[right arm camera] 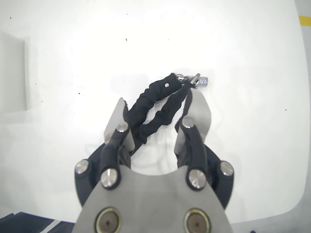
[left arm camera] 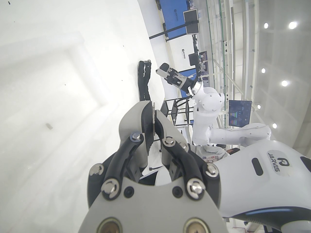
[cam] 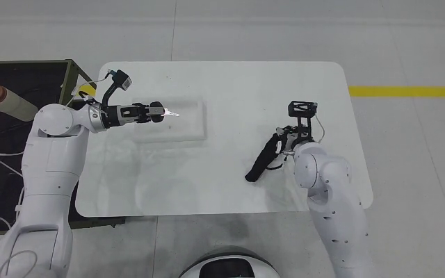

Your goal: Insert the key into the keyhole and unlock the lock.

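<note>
key (cam: 171,113) clamped flat between the left tool's (cam: 158,111) pads, blade sticking out past the fingertips, held in the air over the tray (cam: 182,132)

left wrist view: left tool (left arm camera: 154,109) clenched on the key (left arm camera: 153,120), seen edge-on as a thin metal strip. The tray (left arm camera: 60,86) is below it

lock (cam: 263,161) is a chain type in a black fabric sleeve. It lies on the desk (cam: 229,184) well apart from the tray, on the side the key blade points to, and runs at a slant

right tool (cam: 279,144) is at the lock's end farther from the tray

right wrist view:
- right tool (right arm camera: 160,98) is released, jaws spread wide
- doubled-over lock (right arm camera: 160,89) runs below them
- neither finger touches the lock; both are in the air above it
- bare metal end (right arm camera: 198,80) of the lock sits just beyond the fingertips
- can't tell from this angle where the keyhole faces
- a tray (right arm camera: 14,73) corner shows off to the side, well apart from the lock

left wrist view also has the lock (left arm camera: 143,83) stretched out on the desk beyond the tray, with the right arm's tool (left arm camera: 167,72) just beside it

key and lock are well apart, with the tray's far rim and bare desk between them
</note>
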You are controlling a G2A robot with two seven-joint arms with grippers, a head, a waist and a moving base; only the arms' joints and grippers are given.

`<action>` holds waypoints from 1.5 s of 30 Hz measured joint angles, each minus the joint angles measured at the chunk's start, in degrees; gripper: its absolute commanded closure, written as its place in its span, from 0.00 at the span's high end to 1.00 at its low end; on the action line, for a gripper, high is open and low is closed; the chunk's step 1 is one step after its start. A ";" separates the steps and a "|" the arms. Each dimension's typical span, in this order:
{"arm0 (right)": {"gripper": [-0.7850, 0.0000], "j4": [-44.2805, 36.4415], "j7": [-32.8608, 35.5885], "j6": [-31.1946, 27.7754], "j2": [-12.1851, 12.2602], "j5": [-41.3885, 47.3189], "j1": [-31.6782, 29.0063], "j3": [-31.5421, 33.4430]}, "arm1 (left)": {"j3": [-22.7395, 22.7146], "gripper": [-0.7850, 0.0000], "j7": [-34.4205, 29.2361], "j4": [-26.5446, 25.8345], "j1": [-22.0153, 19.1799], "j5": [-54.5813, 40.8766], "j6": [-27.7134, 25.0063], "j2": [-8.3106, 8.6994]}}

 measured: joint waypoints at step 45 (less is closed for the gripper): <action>0.88 10.88 9.60 12.71 -4.57 28.83 9.81 6.65 | 0.00 0.00 0.00 0.00 0.00 0.00 0.00 0.00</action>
